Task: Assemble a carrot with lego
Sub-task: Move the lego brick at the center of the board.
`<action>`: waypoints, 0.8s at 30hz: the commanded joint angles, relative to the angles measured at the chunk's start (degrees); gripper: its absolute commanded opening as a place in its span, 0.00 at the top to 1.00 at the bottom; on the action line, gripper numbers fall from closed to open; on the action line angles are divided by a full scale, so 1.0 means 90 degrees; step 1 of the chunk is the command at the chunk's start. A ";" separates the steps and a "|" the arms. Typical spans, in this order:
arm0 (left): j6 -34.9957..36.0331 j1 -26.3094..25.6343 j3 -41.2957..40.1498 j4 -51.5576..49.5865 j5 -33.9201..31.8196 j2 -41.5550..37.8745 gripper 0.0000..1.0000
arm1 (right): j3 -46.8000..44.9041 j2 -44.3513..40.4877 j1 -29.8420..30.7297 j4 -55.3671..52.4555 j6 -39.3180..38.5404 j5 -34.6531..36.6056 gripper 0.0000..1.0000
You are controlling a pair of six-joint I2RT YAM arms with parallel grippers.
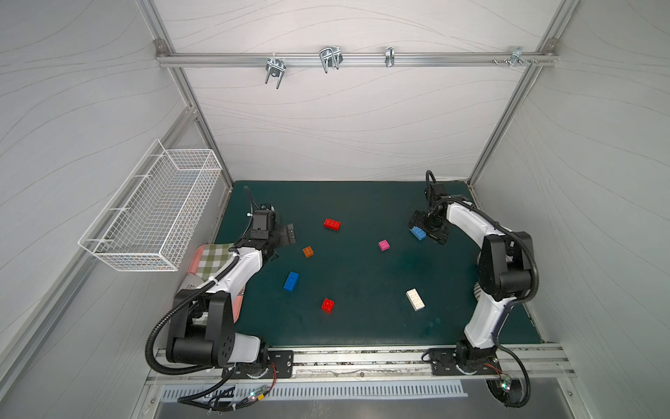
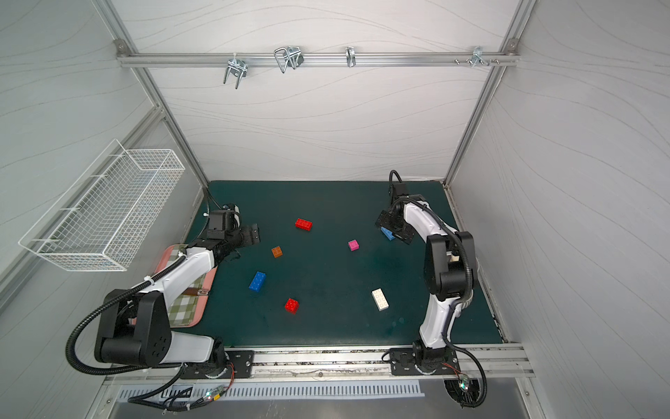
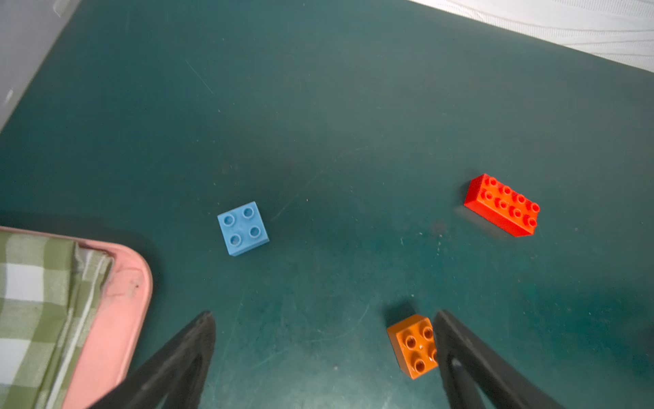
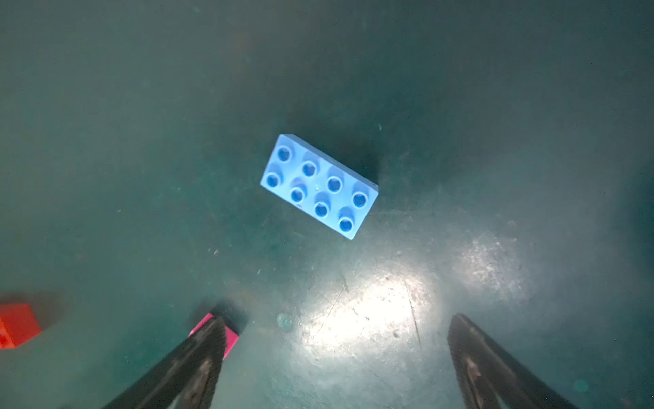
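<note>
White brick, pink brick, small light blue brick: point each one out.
white brick [image 1: 415,299], in a top view, middle of its studded top.
pink brick [image 1: 384,245], in a top view, middle of its top.
small light blue brick [image 3: 242,227], left wrist view, centre between its four studs.

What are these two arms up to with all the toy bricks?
They are meant to build a carrot from the bricks, but nothing is joined yet: all lie loose and apart on the green mat. The right pincer hangs open near a long light blue brick, not touching it. The left pincer is open too, near the orange brick. Neither holds anything.
</note>
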 commanded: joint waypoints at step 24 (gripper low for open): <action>-0.0033 -0.0018 0.0308 -0.0070 0.0121 0.0120 0.03 | 0.1363 0.1781 -0.0244 -0.0332 0.1182 -0.0329 0.01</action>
